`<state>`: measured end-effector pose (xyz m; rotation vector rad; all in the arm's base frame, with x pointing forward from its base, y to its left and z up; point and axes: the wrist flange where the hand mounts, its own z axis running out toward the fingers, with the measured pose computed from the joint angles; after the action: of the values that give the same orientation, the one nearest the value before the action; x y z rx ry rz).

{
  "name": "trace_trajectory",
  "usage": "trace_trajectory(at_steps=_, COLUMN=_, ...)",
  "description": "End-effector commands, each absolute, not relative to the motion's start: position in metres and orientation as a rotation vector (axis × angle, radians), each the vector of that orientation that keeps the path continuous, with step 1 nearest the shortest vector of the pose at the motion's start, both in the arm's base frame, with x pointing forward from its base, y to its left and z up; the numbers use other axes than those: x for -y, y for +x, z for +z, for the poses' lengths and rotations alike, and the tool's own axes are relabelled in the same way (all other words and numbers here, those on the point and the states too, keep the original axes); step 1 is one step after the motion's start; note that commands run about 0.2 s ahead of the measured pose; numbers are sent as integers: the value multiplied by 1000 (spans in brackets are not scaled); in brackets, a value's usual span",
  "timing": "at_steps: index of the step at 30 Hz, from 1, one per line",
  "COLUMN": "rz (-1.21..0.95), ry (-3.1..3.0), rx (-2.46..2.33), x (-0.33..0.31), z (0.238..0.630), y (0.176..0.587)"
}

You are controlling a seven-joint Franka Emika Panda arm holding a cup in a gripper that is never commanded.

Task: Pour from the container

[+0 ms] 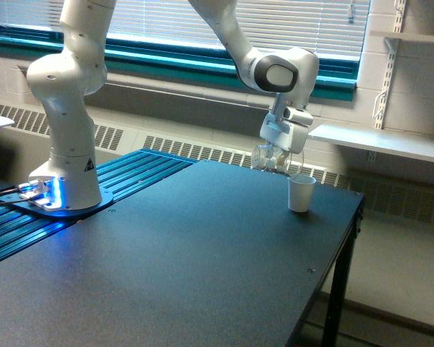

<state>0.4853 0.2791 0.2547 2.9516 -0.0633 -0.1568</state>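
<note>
A small clear plastic container (267,158) hangs tilted over on its side above the far right of the dark table (188,253), its mouth pointing toward the exterior view's right. My gripper (278,148) is shut on it from above. Just below and right of its mouth stands an opaque white paper cup (300,193), upright on the table. No brown bits show inside the clear container now. The fingertips are hard to make out behind the clear plastic.
The arm's white base (66,144) stands on a blue-lit plate at the exterior view's left. The table's right edge (347,246) drops off close beside the white cup. A radiator and a window sill run along the back wall.
</note>
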Motion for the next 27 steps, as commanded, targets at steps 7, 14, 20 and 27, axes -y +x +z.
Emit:
trace_trajectory(at_steps=7, rz=-182, ry=2958, rx=14, x=-278, z=264, y=487)
trace_trajectory(at_steps=14, rz=-199, ry=2966, rx=11, x=-279, z=268, y=490)
trace_trajectory(at_steps=20, rz=-219, ry=2971, rx=2, x=-280, z=270, y=490)
trace_trajectory(at_steps=27, rz=-204, ry=2969, rx=-6, x=-281, z=272, y=490)
